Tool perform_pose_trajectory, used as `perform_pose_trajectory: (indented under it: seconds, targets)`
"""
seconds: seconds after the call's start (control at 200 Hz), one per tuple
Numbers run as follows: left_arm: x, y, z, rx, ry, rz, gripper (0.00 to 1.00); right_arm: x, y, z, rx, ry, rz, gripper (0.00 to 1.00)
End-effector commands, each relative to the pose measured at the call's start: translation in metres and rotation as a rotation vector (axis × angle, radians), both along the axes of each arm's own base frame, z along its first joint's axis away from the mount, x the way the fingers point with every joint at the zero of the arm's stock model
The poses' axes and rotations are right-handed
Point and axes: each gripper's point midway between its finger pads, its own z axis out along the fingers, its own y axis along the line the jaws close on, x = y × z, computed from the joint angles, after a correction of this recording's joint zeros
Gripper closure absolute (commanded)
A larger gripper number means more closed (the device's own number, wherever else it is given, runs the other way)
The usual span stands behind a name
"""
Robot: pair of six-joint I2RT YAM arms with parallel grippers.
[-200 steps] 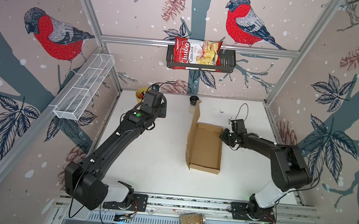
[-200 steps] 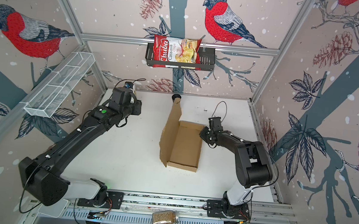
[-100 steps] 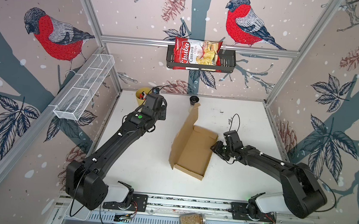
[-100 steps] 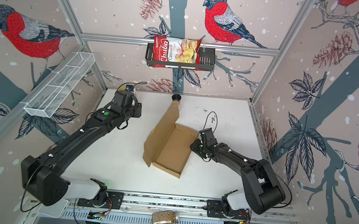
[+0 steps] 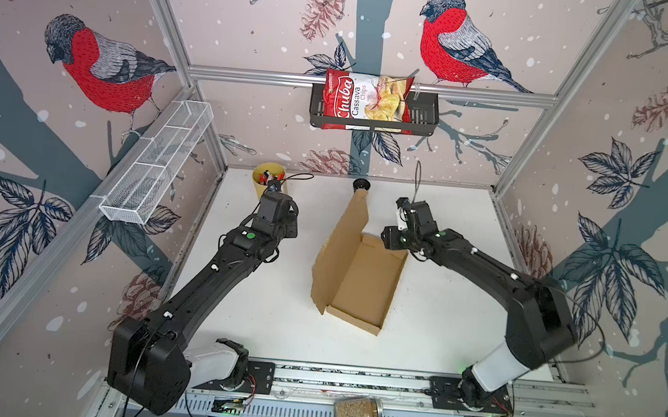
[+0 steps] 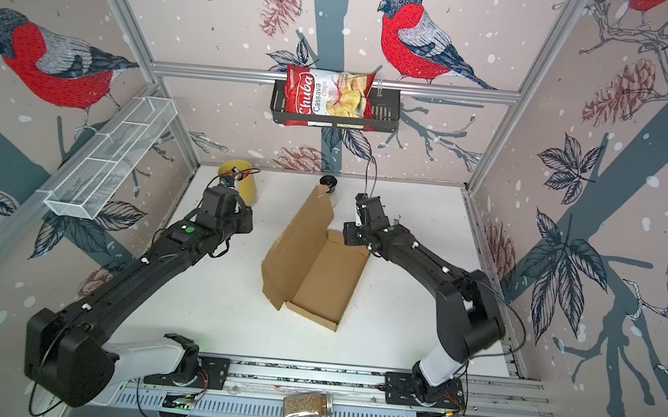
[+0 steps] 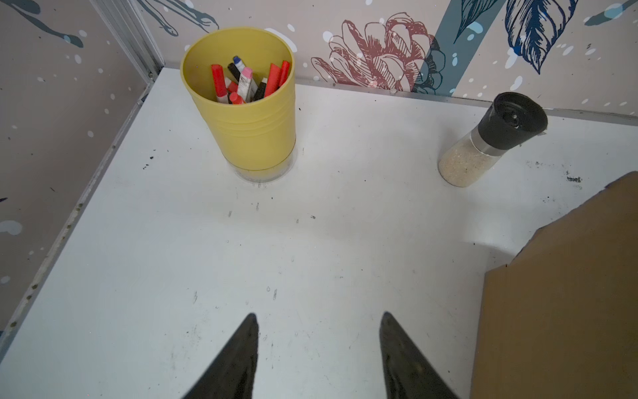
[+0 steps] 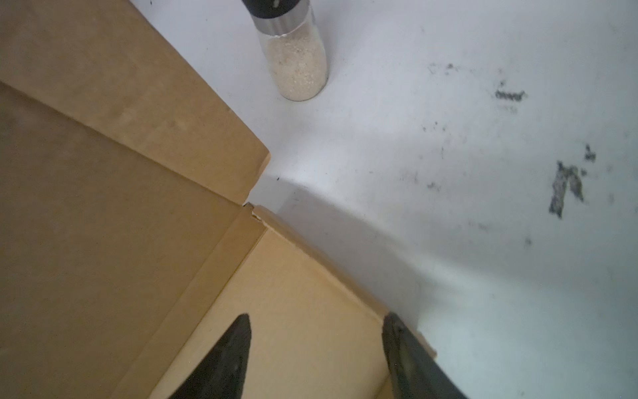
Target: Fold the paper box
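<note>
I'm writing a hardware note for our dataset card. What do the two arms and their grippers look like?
The left arm and right arm are matte black with boxy links, small white clips, a green dot near the wrist and a white base segment. A thin black cable loops off each wrist. The left gripper and right gripper each end in two black, tapered, pointed fingers.

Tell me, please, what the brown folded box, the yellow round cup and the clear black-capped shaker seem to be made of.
Brown folded box: matte unprinted cardboard, judging by dull brown faces and creased folds. Yellow round cup: probably smooth moulded plastic, with faint sheen and ribbed rings. Clear black-capped shaker: glass or clear plastic, as pale grains show through; cap looks matte plastic.
</note>
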Motion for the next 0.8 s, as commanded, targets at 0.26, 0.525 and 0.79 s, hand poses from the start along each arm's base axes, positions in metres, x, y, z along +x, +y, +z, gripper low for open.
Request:
perform_pose_trajectory:
  seconds: [0.26, 0.525, 0.79]
  targets:
    - [-0.002, 0.002, -0.026, -0.204, -0.028, -0.008, 0.44, 0.022, 0.011, -0.055, -0.262, 0.042, 0.242, 0.37]
    - [-0.008, 0.004, -0.038, -0.213, -0.043, -0.006, 0.41, 0.028, 0.017, -0.085, -0.282, 0.102, 0.248, 0.42]
    - [-0.011, 0.025, -0.037, -0.180, -0.075, 0.084, 0.18, 0.036, -0.005, -0.087, -0.134, 0.204, 0.011, 0.60]
